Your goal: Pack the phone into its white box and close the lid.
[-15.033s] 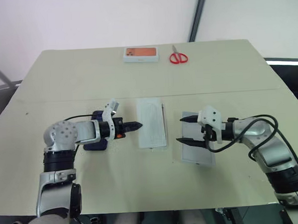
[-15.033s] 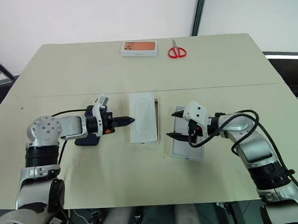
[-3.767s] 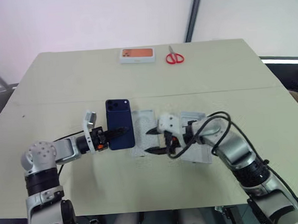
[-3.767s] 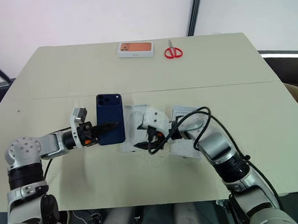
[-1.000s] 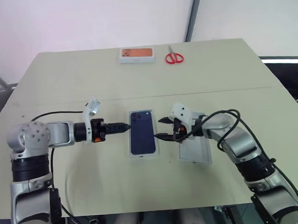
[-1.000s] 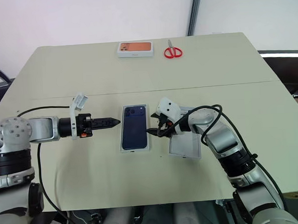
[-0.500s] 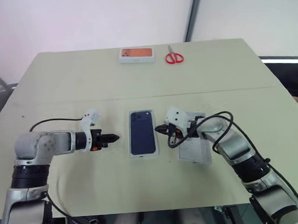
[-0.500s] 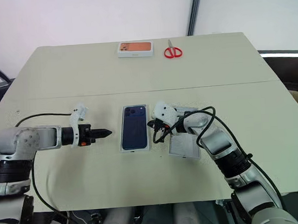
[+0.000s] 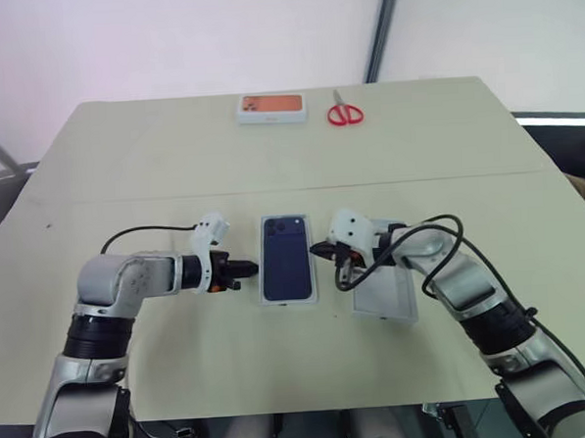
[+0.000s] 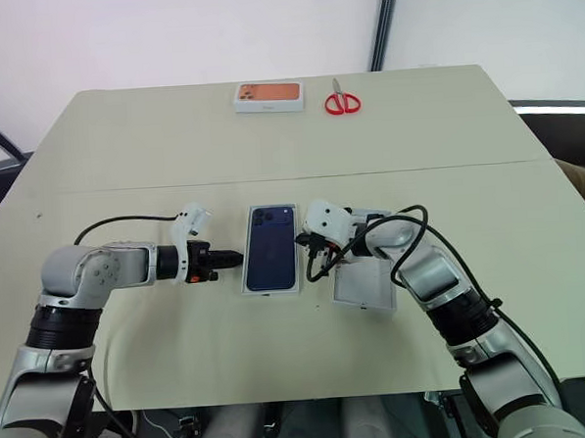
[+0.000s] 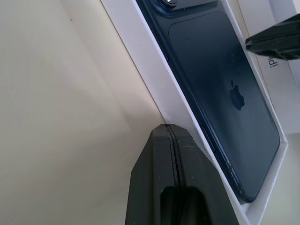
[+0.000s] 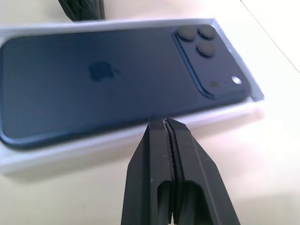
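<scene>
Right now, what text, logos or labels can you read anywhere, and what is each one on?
"iP": cut-off print on the lid, beside the white box; the rest is hidden.
Apple logo, no words: on the back of the phone.
White box with an orange picture: print too small to read.
Red scissors: no text seen.

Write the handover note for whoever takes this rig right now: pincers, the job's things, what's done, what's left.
Left pincer: shut, empty, tip at the white box's left rim.
Right pincer: shut, empty, tip at the box's right rim.
Phone: lying back-up inside the white box, mid-table.
Lid: flat on the table just right of the box, under the right arm.
Done: phone is in the box.
Left: pick up the lid and close it over the box.
</scene>
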`<state>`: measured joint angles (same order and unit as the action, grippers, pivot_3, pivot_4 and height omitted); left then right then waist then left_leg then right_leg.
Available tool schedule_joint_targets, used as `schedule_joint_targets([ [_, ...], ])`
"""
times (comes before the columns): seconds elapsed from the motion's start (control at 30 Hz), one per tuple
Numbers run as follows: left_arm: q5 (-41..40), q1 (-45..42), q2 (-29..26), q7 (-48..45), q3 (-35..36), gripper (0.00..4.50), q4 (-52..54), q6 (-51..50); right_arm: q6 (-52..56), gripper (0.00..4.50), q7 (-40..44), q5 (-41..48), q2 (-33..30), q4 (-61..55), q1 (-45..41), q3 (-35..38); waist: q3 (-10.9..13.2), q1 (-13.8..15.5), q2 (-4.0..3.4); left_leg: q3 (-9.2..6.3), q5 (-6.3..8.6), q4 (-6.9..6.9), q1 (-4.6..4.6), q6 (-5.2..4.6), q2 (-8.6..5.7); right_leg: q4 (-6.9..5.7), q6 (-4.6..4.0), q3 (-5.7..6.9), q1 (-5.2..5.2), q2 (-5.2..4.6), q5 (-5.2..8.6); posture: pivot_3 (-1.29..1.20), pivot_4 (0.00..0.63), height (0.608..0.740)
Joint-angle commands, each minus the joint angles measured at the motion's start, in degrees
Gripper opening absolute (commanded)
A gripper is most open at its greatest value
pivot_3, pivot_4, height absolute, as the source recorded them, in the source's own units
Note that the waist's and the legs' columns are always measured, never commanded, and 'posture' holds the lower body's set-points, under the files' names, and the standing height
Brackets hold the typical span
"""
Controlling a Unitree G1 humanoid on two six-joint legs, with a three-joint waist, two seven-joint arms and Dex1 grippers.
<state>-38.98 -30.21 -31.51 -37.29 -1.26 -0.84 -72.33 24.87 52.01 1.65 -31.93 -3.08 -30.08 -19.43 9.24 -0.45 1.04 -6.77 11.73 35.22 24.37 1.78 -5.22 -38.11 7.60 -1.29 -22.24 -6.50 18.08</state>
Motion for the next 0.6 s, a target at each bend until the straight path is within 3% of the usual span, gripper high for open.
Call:
schedule_joint_targets([
  [0.03,1.3,-0.5,0.5,-1.0,-2.3,0.00,-0.5,0.5,0.6,0.03,0.2,0.8,0.3,-2.1,-0.4,1.2,0.0,-0.1,0.00,0.00,0.00,0.00,0.00,0.00,0.00,0.00,0.00,0.00,0.00,0.00,0.00,0.00,0.150,0.740],
  [0.4,2.2,-1.2,1.7,-1.8,-2.3,0.00,-0.2,0.1,1.7,0.03,1.8,-0.3,-1.1,-3.5,2.8,-1.1,0.0,-0.1,0.00,0.00,0.00,0.00,0.00,0.00,0.01,-0.01,0.00,0.00,0.00,0.00,0.00,0.00,0.150,0.740],
  [0.6,0.7,-0.1,3.8,-3.7,-6.6,0.00,5.1,-1.6,2.8,0.03,3.5,-0.6,-3.1,-5.8,4.5,-1.3,0.0,0.0,0.00,-0.01,0.00,0.02,0.01,0.00,-0.01,0.00,0.01,0.01,0.03,-0.01,0.00,0.00,0.150,0.740],
])
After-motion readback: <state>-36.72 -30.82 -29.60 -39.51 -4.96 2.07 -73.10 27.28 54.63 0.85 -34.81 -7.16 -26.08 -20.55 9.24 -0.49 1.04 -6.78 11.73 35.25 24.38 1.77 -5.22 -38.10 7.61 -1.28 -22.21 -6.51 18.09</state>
